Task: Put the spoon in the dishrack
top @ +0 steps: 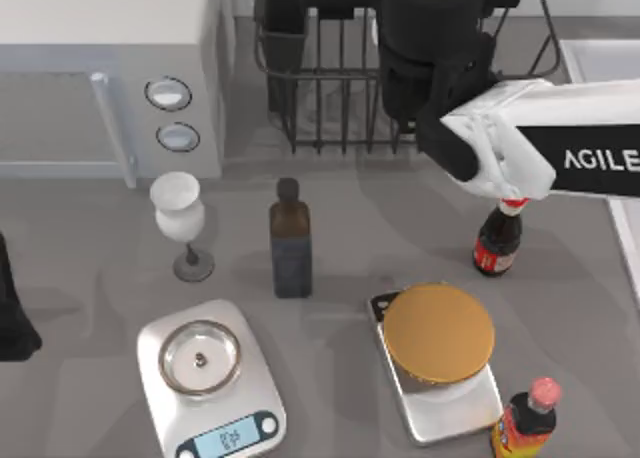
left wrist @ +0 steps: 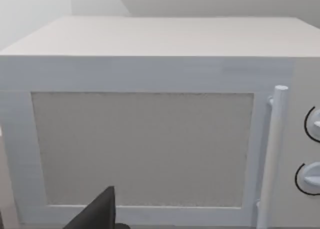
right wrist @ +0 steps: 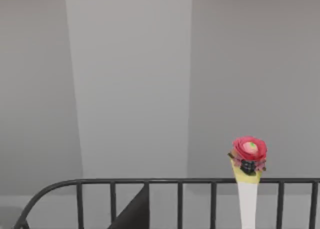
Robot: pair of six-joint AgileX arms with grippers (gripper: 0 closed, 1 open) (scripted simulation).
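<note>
The dishrack (top: 330,88) stands at the far edge of the tabletop (top: 90,268), near the middle, a black wire rack with upright bars and a dark utensil cup (top: 283,38) at its near-left corner. In the right wrist view its curved rim (right wrist: 150,181) and thin bars cross the frame, and a white-handled spoon (right wrist: 248,189) with a red flower-shaped end stands upright beside the bars; whether it sits inside the rack I cannot tell. The right arm (top: 540,158) reaches in from the right edge, and its dark wrist covers the right half of the rack; whether its fingers are apart or together I cannot tell.

Left of the rack sits a white microwave (top: 100,68) in the far-left corner, which the left wrist view faces front-on. The left arm (top: 12,308) is parked at the left edge; its fingers I cannot tell either.

Nearer the front stand a white goblet (top: 180,218), a dark bottle (top: 290,243), and a red-labelled cola bottle (top: 497,240) just under the right arm. Along the front edge lie a kitchen scale with a round pan (top: 212,378), a second scale carrying a brown disc (top: 438,333), and an orange drink bottle (top: 525,423).
</note>
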